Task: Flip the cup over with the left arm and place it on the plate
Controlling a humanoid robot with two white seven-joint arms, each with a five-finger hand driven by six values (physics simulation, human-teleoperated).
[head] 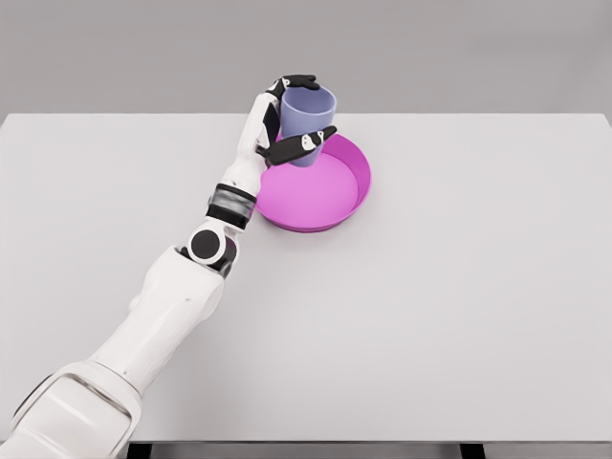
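The left hand (287, 120) is closed around the cup (308, 122): dark fingers (298, 82) curl over the cup's far-left rim and the thumb (304, 143) crosses its near side low down. The palm and the remaining fingers lie behind the cup wall and cannot be made out. The cup is lavender-blue, mouth uppermost and tilted slightly, its opening facing up toward the camera.

The cup's base shows below the thumb, against the plate's inside; whether it touches the plate (356, 196) or is held just above it cannot be determined. What shows is that the cup stands over the plate's far-left portion, overlapping the rim there.

The plate is magenta, shallow, with a raised wall. It sits on the table (459, 306) toward the far edge, a little left of the table's middle, well apart from both side edges. Its far-left rim is hidden behind the cup and hand.

The left arm (172, 306) runs from the near-left corner of the table diagonally up to the plate; its shoulder end is cut off at the lower-left frame edge. The table's near edge is only partly in frame, with dark supports just visible below it.

No brand, label or writing can be read on cup, plate, arm or table.
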